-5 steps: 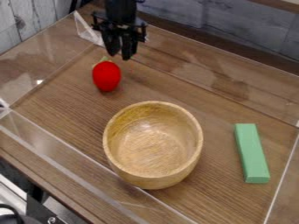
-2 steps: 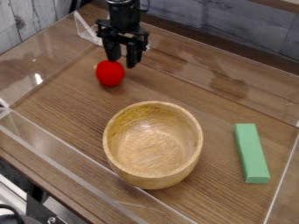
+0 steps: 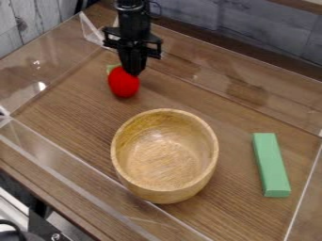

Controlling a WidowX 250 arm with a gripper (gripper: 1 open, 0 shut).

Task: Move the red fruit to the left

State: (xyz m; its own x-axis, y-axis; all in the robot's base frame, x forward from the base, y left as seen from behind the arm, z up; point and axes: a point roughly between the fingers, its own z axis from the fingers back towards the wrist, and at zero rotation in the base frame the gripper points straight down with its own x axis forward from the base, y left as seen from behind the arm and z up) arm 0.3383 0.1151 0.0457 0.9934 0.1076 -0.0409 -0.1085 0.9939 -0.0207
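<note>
Claw (image 3: 134,69), black and pointing straight down, now drawn narrow over the top of the small round red toy fruit (image 3: 122,84); a moment earlier its jaws stood apart above the fruit. The fruit sits on the wooden counter (image 3: 214,89), far-left of the round wooden bowl (image 3: 164,155); a green rectangular block (image 3: 269,165) lies at near right. Closing suggests a grasp is being taken, though firm hold cannot be confirmed. Leftward transport remains undone.
</note>
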